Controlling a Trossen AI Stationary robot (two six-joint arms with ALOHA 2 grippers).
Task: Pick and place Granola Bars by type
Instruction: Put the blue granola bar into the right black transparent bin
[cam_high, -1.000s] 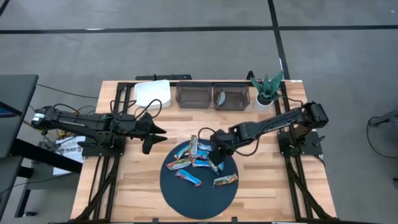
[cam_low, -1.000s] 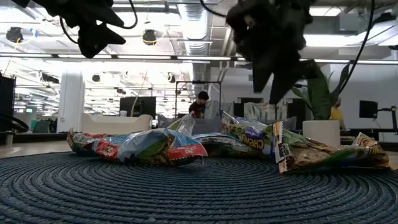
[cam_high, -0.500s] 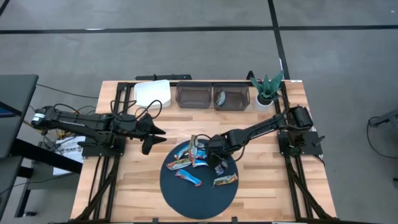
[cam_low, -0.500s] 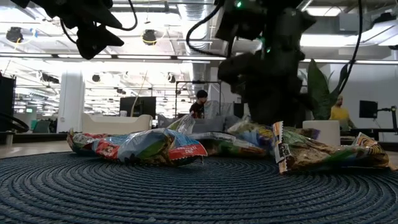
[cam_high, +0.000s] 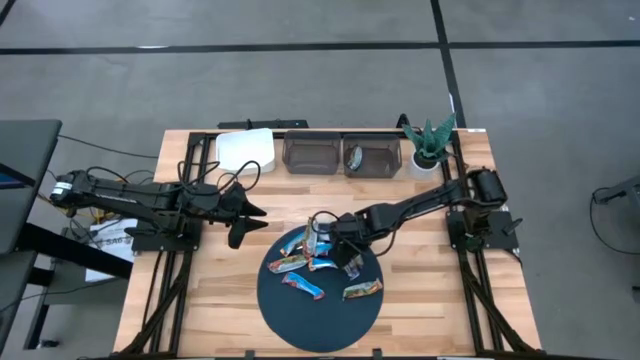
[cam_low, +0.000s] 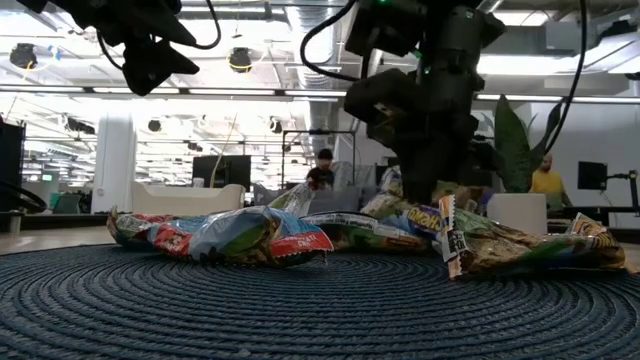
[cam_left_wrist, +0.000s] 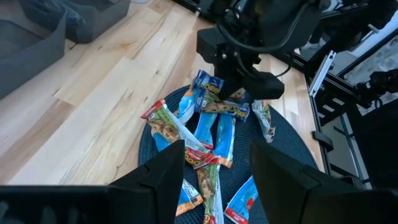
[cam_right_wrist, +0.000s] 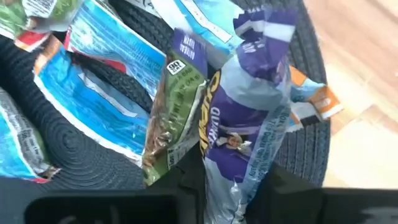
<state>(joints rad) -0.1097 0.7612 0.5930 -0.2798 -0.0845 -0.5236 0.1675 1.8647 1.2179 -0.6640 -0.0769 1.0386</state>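
Note:
Several Granola Bars (cam_high: 312, 258) in blue, green and red foil lie piled on a round dark woven mat (cam_high: 320, 305). My right gripper (cam_high: 351, 248) is down at the pile's far edge, shut on a purple-wrapped bar (cam_right_wrist: 249, 118). A green bar (cam_right_wrist: 177, 106) leans against that bar's side. Left of the mat and above the table, my left gripper (cam_left_wrist: 214, 180) hangs open with nothing between its fingers. My right gripper pinches the purple bar between its two fingers near one end (cam_right_wrist: 227, 177), where the wrapper is crumpled. The fingers slant down from the table's right. In the low view the bar (cam_low: 418, 214) tilts up toward the fingers, its lower part still among the other bars.
Two dark bins (cam_high: 340, 154) stand along the far edge, the right one with a silvery bar inside. A white tray (cam_high: 246, 148) sits to their left and a potted plant (cam_high: 430, 142) to their right. Bare wood shows on both sides of the mat.
My right gripper has come down onto the pile, and its fingers have shut on the purple bar. That bar's end has tipped up. The other bars and my left arm have kept still.

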